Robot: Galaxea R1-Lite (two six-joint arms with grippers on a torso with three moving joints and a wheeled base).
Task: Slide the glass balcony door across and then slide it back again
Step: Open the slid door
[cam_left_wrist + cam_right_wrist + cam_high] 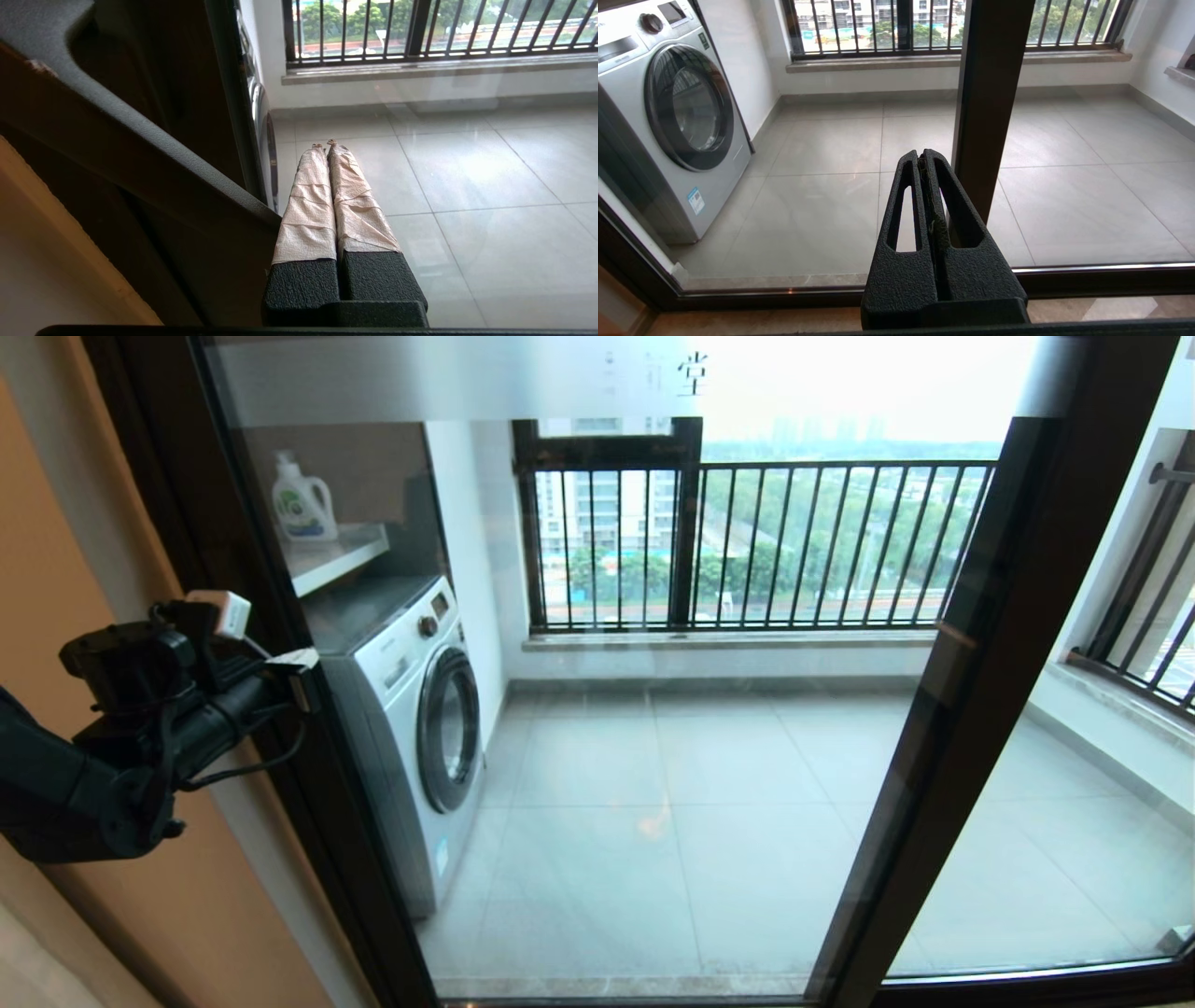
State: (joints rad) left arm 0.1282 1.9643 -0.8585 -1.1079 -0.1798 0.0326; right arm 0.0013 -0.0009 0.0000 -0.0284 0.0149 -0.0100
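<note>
The glass balcony door fills the head view: clear glass in a dark brown frame, with a frosted strip carrying Chinese characters along the top. My left gripper sits at the door's left stile, about mid-height. Its tape-wrapped fingers are shut with nothing between them, lying against the glass beside the dark bar handle. My right gripper is shut and empty, low down in front of the door's right stile; the head view does not show it.
Behind the glass a white washing machine stands at the left, with a detergent bottle on a shelf above it. The balcony has black railing bars. An orange wall flanks the left stile. The bottom track runs along the floor.
</note>
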